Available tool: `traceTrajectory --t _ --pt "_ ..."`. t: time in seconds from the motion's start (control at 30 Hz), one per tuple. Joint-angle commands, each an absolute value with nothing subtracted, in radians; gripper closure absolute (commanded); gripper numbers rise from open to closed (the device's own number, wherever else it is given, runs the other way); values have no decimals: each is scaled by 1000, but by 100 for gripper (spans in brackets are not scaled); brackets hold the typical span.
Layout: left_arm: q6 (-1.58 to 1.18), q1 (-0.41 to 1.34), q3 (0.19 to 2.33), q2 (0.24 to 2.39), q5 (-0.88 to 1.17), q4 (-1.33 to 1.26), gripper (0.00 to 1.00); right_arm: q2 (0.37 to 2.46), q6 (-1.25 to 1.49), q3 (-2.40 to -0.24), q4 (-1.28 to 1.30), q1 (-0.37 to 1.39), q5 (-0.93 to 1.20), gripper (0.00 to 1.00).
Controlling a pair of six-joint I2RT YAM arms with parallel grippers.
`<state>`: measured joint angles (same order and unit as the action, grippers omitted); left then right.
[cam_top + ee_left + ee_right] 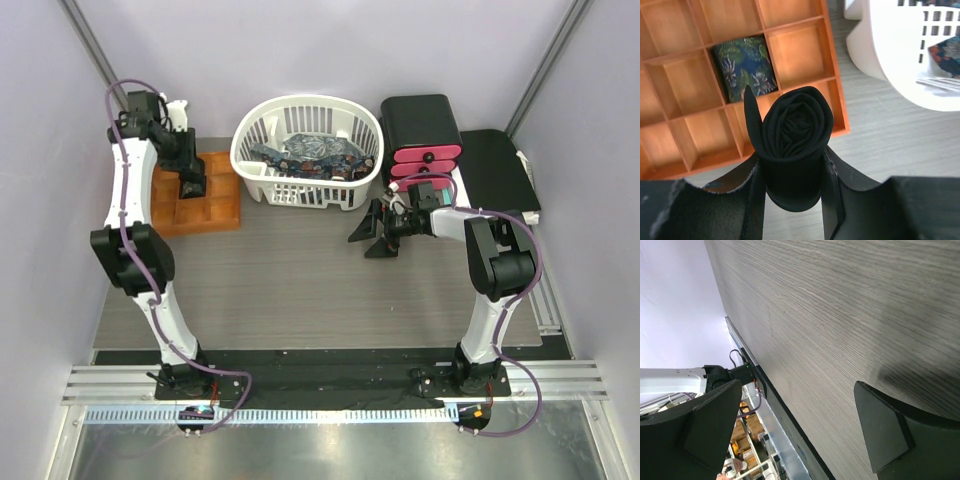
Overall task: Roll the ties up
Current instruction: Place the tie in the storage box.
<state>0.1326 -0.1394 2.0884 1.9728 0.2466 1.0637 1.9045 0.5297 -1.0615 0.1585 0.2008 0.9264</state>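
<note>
The overhead view is lit evenly and brightly from above. Only soft shadows are cast on the surface, and glare is seen on the metal strip at the near edge. Beyond and to the right of the left claw, the white basket is blown out. Little detail is resolved in the rolled black tie clamped there, and the fingers are blurred. A soft shadow is thrown just beyond one finger of the right claw, where the grain is rendered sharply.

Top camera looks down over whole table. My left wrist sits close above orange tray, shared overhead; right skims tabletop.
</note>
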Motion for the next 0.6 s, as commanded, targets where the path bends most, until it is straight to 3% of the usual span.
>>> traceTrajectory --t 0.0,0.57 --pt "78 -130 2195 2088 207 1037 100 1867 523 -1097 156 198 923 0" --pt "-147 -89 2187 2258 308 841 100 1891 535 -1091 156 198 917 0"
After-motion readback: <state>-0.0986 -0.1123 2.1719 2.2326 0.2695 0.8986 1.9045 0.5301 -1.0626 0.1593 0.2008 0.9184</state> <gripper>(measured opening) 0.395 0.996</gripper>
